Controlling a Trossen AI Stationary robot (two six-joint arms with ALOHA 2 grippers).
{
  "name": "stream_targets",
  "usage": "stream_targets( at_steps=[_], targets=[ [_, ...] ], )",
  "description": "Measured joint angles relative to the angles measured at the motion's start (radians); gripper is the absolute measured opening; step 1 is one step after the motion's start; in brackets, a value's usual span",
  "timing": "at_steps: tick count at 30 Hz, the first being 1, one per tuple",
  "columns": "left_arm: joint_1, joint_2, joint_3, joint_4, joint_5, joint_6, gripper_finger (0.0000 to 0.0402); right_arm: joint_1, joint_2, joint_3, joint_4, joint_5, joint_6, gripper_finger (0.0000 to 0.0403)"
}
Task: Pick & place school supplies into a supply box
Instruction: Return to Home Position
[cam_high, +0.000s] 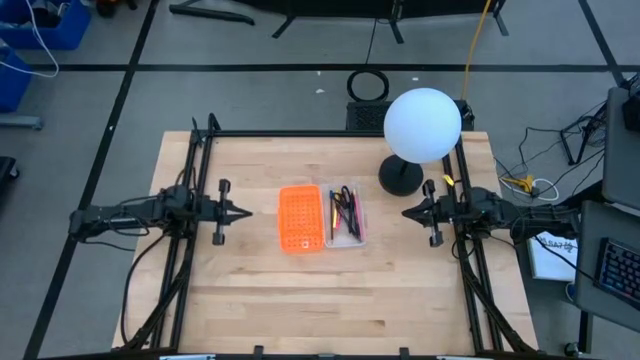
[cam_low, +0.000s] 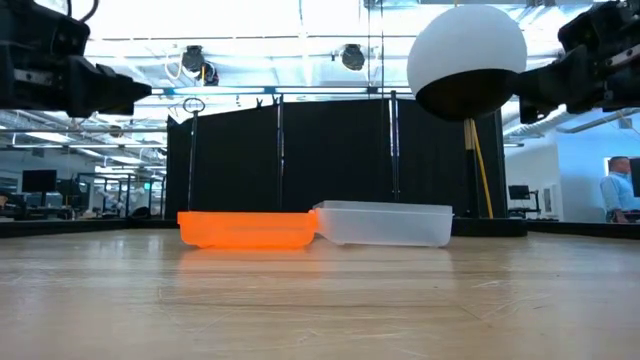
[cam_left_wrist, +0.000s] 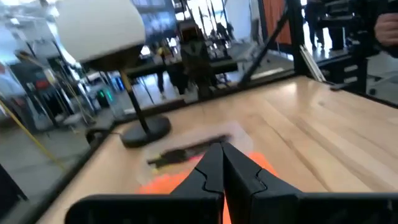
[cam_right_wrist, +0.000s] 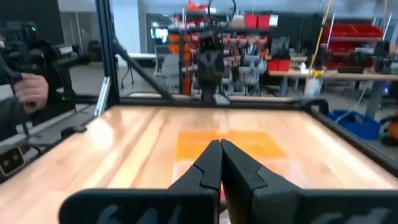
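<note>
Supply box (cam_high: 299, 220) sits between the left end effector (cam_high: 246, 212) and the right end effector (cam_high: 405, 212), each raised, fingers together on nothing, well apart from it. It lies open mid-table (cam_high: 260, 300), pens and pencils (cam_high: 345, 213) in its clear half. A white globe lamp (cam_high: 422, 125) stands near the right end effector.

School supplies (cam_high: 345, 213), an indistinct small tangle

The surface (cam_high: 250, 290) is pale wood with a smooth, slightly shiny top. The box (cam_high: 299, 218) is plastic: one half orange with a bumpy grid, one half clear and smooth. The lamp (cam_high: 422, 124) has a matt white ball.
</note>
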Motion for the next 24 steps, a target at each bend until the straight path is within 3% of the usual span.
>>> stream_targets(
  at_steps=[24],
  targets=[
    [-0.002,0.025,0.001,-0.017,0.012,-0.059,0.0014,0.0,0.002,0.0,-0.024,0.055,-0.004,0.0]
  ],
)
